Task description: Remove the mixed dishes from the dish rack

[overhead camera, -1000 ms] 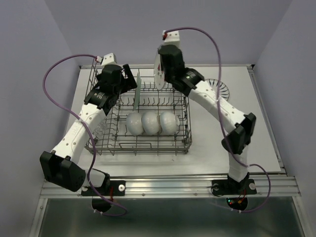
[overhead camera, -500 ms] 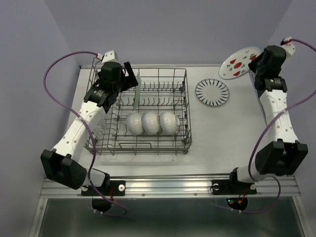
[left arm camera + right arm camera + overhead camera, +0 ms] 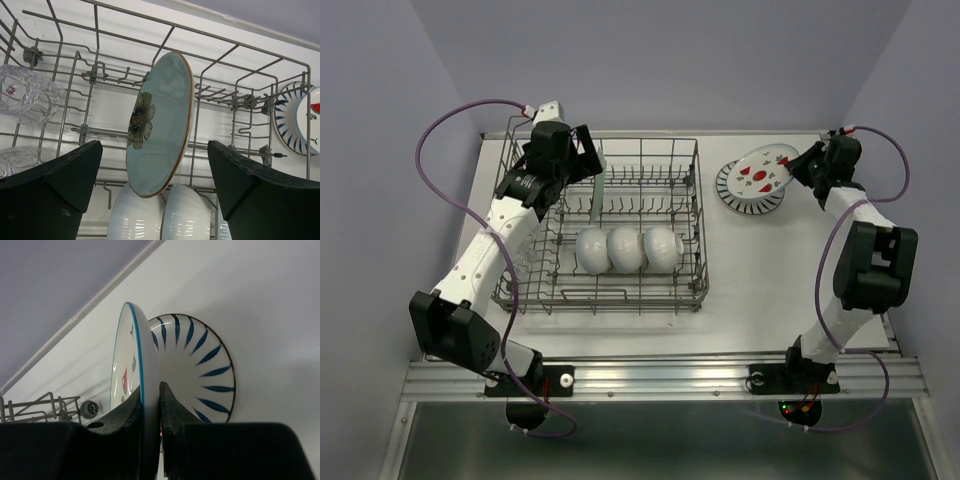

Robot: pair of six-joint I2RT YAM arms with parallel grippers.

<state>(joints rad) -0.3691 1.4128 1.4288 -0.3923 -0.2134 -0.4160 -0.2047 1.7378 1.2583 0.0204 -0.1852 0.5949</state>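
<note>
The grey wire dish rack [image 3: 699, 222] holds an upright pale green plate [image 3: 597, 186] with a dark flower mark, three white bowls [image 3: 628, 248] in a row, and clear glasses [image 3: 25, 99] at its left side. My left gripper [image 3: 582, 160] hovers open over the rack's far left, its jaws wide on either side of the green plate [image 3: 165, 95] without touching it. My right gripper [image 3: 806, 166] is shut on the rim of a white plate [image 3: 760, 170] with red marks and a blue edge [image 3: 131, 365]. It holds that plate tilted just above a blue-striped plate [image 3: 740, 198] on the table.
The blue-striped plate [image 3: 200, 365] lies flat on the white table to the right of the rack. The table's raised far edge [image 3: 750, 133] runs just behind it. The rack's far wall [image 3: 200, 32] stands behind the green plate.
My right arm has swung the red-marked plate from above the rack out to the right and down over the striped plate. My left gripper has barely moved.
</note>
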